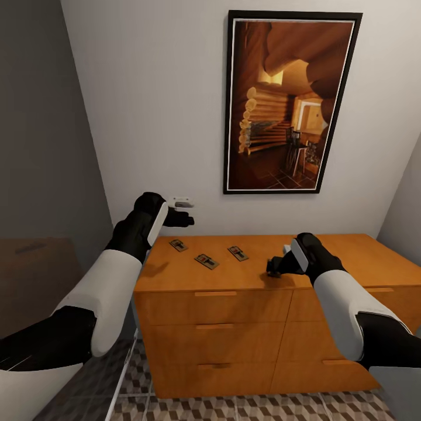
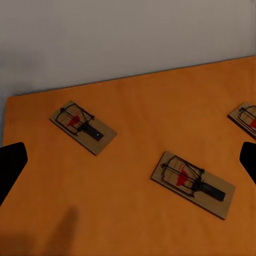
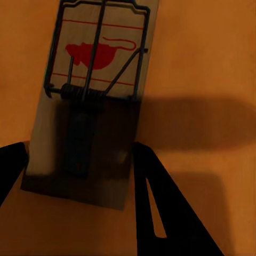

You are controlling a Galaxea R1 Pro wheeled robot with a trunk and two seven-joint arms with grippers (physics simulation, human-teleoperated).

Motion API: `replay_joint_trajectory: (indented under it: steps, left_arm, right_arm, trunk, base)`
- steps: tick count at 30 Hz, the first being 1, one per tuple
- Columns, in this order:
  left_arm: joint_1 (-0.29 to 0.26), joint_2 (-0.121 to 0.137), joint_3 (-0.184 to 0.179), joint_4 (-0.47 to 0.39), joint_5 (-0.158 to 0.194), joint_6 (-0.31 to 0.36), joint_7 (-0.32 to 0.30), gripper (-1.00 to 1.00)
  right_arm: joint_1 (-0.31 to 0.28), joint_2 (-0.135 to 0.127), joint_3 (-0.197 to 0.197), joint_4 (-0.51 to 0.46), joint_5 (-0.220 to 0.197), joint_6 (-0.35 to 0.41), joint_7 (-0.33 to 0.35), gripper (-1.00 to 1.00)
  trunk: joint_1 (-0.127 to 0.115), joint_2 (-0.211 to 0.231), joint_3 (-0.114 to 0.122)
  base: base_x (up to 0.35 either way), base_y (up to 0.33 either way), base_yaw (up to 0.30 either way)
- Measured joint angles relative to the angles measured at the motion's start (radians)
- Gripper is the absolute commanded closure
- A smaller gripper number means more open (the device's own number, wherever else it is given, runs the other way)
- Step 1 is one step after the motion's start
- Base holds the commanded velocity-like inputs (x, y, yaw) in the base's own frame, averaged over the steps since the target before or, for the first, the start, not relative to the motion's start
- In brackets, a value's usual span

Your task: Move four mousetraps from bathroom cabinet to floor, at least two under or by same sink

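So the robot's parked in front of an orange-brown wooden cabinet (image 1: 234, 316) with drawers, under a framed cabin picture (image 1: 290, 102) on the wall, patterned floor (image 1: 234, 409) showing at the bottom. Three mousetraps lie flat on the cabinet top toward its far left: left trap (image 1: 178, 245), middle trap (image 1: 206, 261) a bit nearer, right trap (image 1: 238, 252). They're near each other but not touching. The left end effector (image 1: 186, 211) hovers above the top's far left corner, over the left trap, fingers spread wide with nothing between them. The right end effector (image 1: 273, 267) is down at the top, right of the three traps. Its wrist view has a fourth trap (image 3: 93, 101) lying flat between the dark fingers (image 3: 165, 208), jaws wide on either side; can't tell if they touch it.
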Motion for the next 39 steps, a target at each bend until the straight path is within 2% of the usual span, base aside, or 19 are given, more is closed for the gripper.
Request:
replay_joint_trajectory:
  steps: [3,6,7,8,9,16,28,39]
  left_arm:
    - [0.000,-0.001,0.000,0.000,0.000,0.000,0.000,-1.00]
    - [0.000,-0.001,-0.001,0.000,0.001,0.000,0.000,-1.00]
    - [0.000,-0.001,-0.001,-0.002,0.002,0.000,0.000,-1.00]
    - [0.000,-0.001,-0.001,-0.002,0.002,0.000,0.000,-1.00]
    - [0.000,-0.001,-0.001,-0.002,0.002,0.000,0.000,-1.00]
    - [0.000,-0.002,-0.001,-0.002,0.003,0.000,0.000,-1.00]
    - [0.000,-0.002,-0.001,-0.002,0.003,0.000,0.000,-1.00]
    - [0.000,-0.003,-0.001,-0.002,0.003,0.000,0.000,-1.00]
  right_arm:
    - [0.000,-0.012,-0.003,0.004,-0.026,-0.001,0.000,1.00]
    - [0.000,-0.018,-0.005,0.008,-0.034,-0.001,0.003,1.00]
    - [0.001,-0.043,-0.002,-0.087,0.026,-0.001,0.007,1.00]
    - [0.000,-0.045,-0.004,-0.269,0.015,-0.001,0.008,1.00]
    - [0.000,-0.045,-0.004,-0.303,0.014,-0.001,0.008,1.00]
    - [0.001,-0.045,-0.004,-0.355,0.007,-0.001,0.010,1.00]
    - [0.001,-0.040,0.003,-0.521,0.015,-0.001,0.010,1.00]
    - [0.001,-0.041,0.003,-0.540,0.014,-0.001,0.009,1.00]
  trunk:
    - [0.000,0.000,0.000]
    - [0.000,0.000,0.000]
    - [0.000,0.000,0.000]
    - [0.000,0.000,0.000]
    - [0.000,0.000,0.000]
    - [0.000,0.000,0.000]
    - [0.000,0.000,0.000]
    - [0.000,0.000,0.000]
  base:
    - [0.000,0.000,0.000]
    - [0.000,0.000,0.000]
    - [0.000,0.000,0.000]
    - [0.000,0.000,0.000]
    - [0.000,0.000,0.000]
    - [0.000,0.000,0.000]
    - [0.000,0.000,0.000]
    - [0.000,0.000,0.000]
